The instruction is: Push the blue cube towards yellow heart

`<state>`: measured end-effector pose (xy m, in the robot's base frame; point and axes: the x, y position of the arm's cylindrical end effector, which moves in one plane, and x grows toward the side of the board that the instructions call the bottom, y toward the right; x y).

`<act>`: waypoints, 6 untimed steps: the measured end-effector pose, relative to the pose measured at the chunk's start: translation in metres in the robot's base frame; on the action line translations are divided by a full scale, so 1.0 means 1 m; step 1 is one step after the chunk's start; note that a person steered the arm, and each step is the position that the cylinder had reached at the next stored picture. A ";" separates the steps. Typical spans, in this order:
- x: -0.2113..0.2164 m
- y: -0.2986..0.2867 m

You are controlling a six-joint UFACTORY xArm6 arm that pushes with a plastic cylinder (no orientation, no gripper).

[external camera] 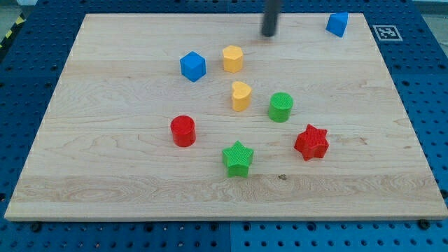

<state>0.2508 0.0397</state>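
On the pale wooden counter [105, 168], reading from the view's left, the first task piece is the blue plastic cube [192, 66]. It sits left of centre in the upper half, apart from every neighbour. Just to its right stands a yellow plastic hexagonal block [233, 59], and below that one, near the board's middle, lies the yellow plastic heart [241, 96], the target. So the heart lies to the right of the cube and lower in the view, with the hexagon close above that line.

Further right and higher, my tip [269, 33], the lower end of the dark rod that serves as end effector, is moving near the top edge. It has no jaws to open or close, and it touches no block.

The relation that matters: the cube lies down and to the left of my tip, while the push must run down and to the right. In my judgement the tip is on the wrong side. It has to travel past the hexagon to the cube's upper-left face before any push can send the cube at the heart.
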 end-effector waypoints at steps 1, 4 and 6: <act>0.004 -0.100; 0.070 -0.135; 0.117 -0.080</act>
